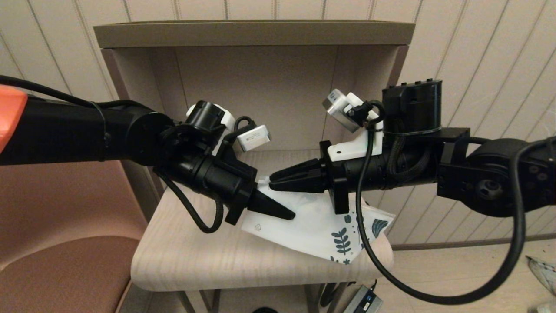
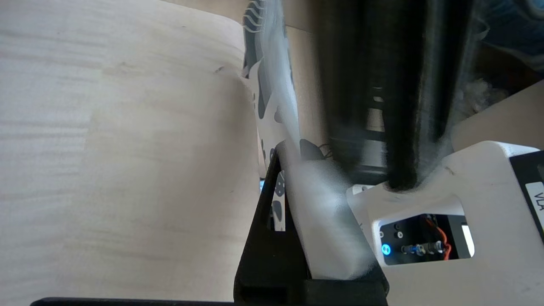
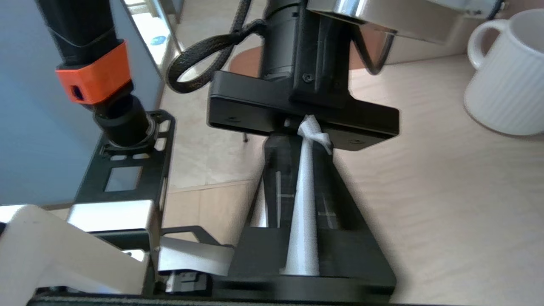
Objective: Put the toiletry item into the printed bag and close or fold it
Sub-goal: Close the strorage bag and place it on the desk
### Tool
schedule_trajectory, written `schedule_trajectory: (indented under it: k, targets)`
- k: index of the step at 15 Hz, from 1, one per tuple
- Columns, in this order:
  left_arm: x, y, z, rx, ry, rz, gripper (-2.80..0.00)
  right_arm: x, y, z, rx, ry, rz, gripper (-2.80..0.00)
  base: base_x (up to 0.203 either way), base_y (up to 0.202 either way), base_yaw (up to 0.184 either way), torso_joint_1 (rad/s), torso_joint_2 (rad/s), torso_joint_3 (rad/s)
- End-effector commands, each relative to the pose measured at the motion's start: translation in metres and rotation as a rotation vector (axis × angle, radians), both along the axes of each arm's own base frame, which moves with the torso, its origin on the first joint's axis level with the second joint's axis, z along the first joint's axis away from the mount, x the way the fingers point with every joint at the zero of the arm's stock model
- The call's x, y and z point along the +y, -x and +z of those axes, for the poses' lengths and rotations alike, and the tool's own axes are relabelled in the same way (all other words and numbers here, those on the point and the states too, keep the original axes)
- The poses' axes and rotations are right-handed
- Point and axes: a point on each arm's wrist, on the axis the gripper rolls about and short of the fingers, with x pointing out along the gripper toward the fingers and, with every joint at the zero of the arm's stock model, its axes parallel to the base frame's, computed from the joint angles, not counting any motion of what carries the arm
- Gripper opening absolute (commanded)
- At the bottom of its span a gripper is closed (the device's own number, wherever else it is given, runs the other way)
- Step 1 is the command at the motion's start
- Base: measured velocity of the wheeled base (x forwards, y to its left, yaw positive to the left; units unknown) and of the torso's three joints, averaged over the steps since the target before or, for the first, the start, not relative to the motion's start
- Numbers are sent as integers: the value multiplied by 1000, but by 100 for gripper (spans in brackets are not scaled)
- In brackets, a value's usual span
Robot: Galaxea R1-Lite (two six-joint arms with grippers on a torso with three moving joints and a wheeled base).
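In the middle of the head view both grippers hold the printed bag (image 1: 312, 221) above the wooden shelf (image 1: 195, 256). The left gripper (image 1: 278, 211) is clamped on the bag's white edge, and the right gripper (image 1: 276, 179) pinches a thin fold of white fabric (image 3: 304, 204) between narrow fingers. The toiletry tube cannot be seen; whether it is inside cannot be told. A white mug (image 3: 508, 80) stands at the right wrist view's upper right. To fold well, the left grip should stay firm and still while the right closes and opens along the bag's edge, keeping the edge taut and the leaf-print end flat.
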Motion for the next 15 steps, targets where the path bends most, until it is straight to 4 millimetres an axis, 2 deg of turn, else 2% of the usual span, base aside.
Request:
schedule_trajectory:
  k: [1, 2, 3, 15]
  targets:
    - [0, 1, 1, -1, 5, -5, -280, 0, 0, 1, -4, -3, 4, 0, 0, 0, 0, 0, 0, 0]
    - [0, 1, 1, -1, 4, -5, -280, 0, 0, 1, -7, -4, 2, 0, 0, 0, 0, 0, 0, 0]
    - [0, 1, 0, 0, 3, -4, -280, -1, -1, 2, -9, -5, 0, -280, 0, 0, 0, 0, 0, 0]
    - [0, 0, 0, 1, 2, -4, -280, -3, 0, 5, -21, -10, -17, -280, 0, 0, 0, 0, 0, 0]
